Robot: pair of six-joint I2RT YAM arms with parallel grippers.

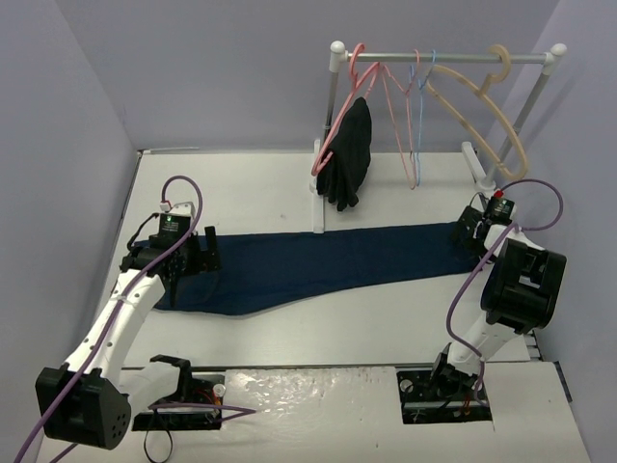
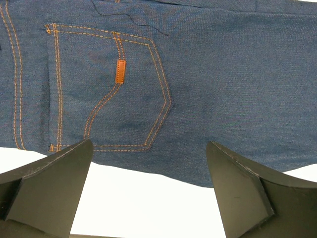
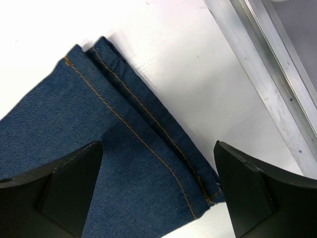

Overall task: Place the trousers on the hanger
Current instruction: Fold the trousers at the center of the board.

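The left fingers [image 2: 54, 183] stand spread wide with nothing between them, and my left gripper [image 2: 148, 148] hovers over the orange-stitched back pocket at the waist end of the long dark navy-blue denim trousers [image 1: 328, 260]. My right gripper [image 3: 158, 148] is spread wide too and grips nothing. It is poised above the folded leg hems at the other end. The trousers lie flat at full length across the white table [image 1: 270, 183], reaching from one arm to the other. At the far side, the thin light-blue wire hanger [image 1: 422, 116] hangs on the white tube rack [image 1: 453, 58], between thin pink hangers [image 1: 395, 106] and a thick beige hanger [image 1: 482, 96]. It is well apart from the trousers. A small black garment [image 1: 349, 154] hangs at the rack's left end.
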